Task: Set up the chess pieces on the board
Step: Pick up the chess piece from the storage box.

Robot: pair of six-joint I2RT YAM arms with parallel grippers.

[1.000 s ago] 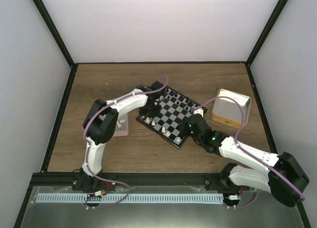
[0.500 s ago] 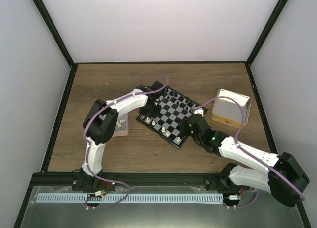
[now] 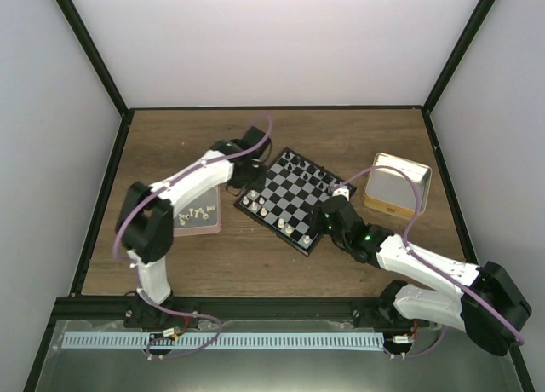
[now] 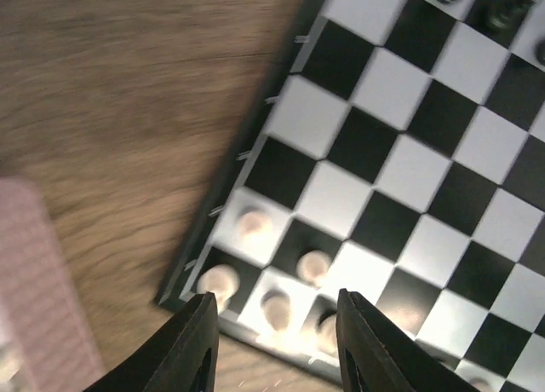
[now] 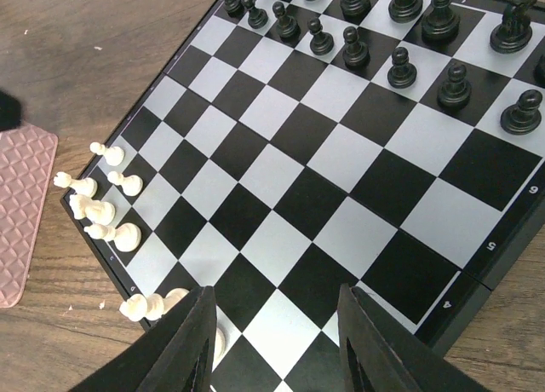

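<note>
Left pincer and right pincer both released, empty, over board.
Left pincer above board's left corner by white pieces on edge squares; right pincer above near right edge; black pieces along far side; more white ones on pink tray beside board on counter.
</note>
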